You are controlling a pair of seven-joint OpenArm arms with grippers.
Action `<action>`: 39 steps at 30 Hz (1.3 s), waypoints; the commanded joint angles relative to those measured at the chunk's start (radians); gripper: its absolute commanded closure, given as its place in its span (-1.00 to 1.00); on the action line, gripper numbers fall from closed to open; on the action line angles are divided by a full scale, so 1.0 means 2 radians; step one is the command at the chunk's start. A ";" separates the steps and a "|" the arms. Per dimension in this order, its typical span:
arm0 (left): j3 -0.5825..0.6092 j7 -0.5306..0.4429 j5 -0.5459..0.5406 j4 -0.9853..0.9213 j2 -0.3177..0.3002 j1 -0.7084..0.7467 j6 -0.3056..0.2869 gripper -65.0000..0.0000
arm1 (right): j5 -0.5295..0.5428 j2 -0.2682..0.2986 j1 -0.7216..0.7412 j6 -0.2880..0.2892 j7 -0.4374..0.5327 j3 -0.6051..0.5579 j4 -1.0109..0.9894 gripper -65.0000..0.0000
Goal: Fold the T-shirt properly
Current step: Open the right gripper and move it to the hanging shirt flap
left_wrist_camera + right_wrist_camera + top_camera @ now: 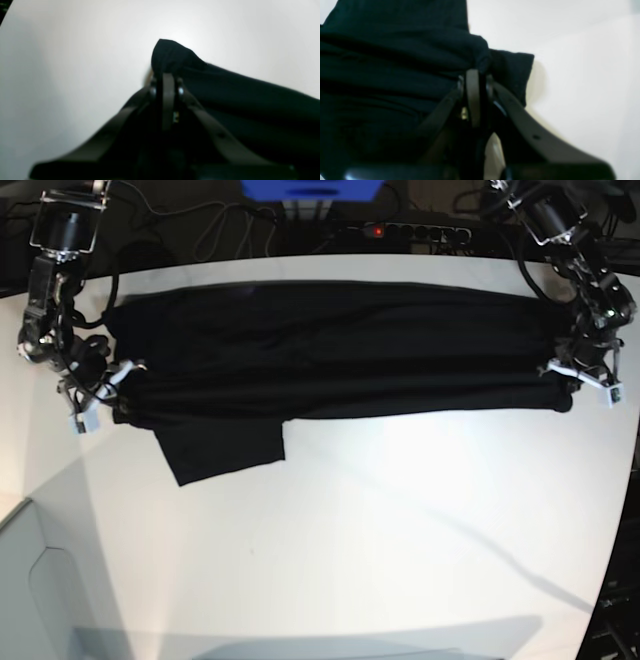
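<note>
Now T-shirt point(330, 350) between both grippers' jaws

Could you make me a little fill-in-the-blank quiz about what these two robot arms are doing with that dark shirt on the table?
1. The T-shirt is colored ____.
2. The left gripper is shut on the ____.
3. The T-shirt is stretched between the left gripper and the right gripper, so ____ grippers are shut on it.
4. In the base view, a sleeve lies flat on the ____ table.

Missing words: black; T-shirt; both; white

Black T-shirt point(330, 350), stretched flat, half-folded
</note>
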 commanded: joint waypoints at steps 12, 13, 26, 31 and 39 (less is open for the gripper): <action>-0.002 -0.012 0.052 0.005 -0.005 -0.007 0.004 1.00 | 0.001 0.012 0.010 -0.004 -0.030 0.003 0.007 1.00; -0.004 -0.012 0.060 0.005 0.000 -0.007 0.004 1.00 | 0.001 0.012 0.012 -0.004 -0.045 0.003 0.007 0.96; -0.001 -0.064 0.076 0.005 0.016 -0.002 0.004 1.00 | 0.001 0.024 0.026 -0.004 -0.067 0.006 0.010 0.37; -0.001 -0.065 0.076 0.005 0.016 -0.002 0.004 1.00 | 0.001 0.034 0.026 -0.004 -0.067 0.020 0.010 0.37; -0.001 -0.065 0.076 0.005 0.016 -0.003 0.004 1.00 | 0.001 0.036 0.038 -0.004 -0.067 0.059 0.010 0.37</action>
